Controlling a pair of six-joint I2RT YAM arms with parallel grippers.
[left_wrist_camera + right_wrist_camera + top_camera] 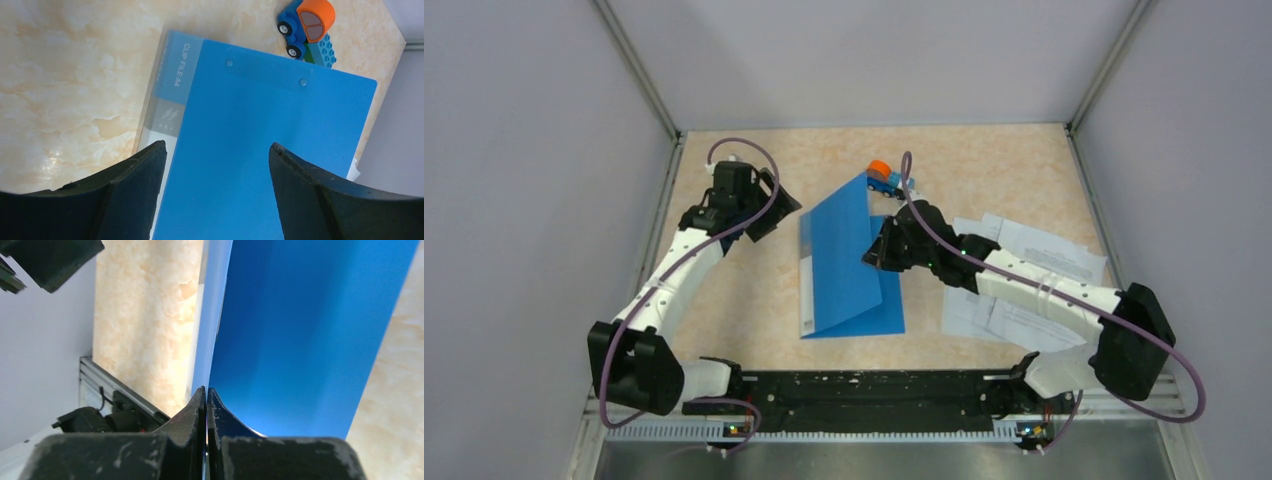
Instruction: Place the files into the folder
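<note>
Two pincers at one folder [849,290], cover raised.
The right pincer [206,390] pinches the cover's edge; the left pincer [216,149] hovers spread, left of it. The folder runs lengthwise near-to-far; the files [1044,250] lie right of the right pincer, partly hidden by its arm.

The left arm [664,290] is bent up along the left side of the folder [849,280]. The left fingers [135,190] are spread wide and kept clear of it. The right arm [1034,290] is reached in from the folder's right, and the right fingers [192,415] are pinched closed on its raised cover.
</note>
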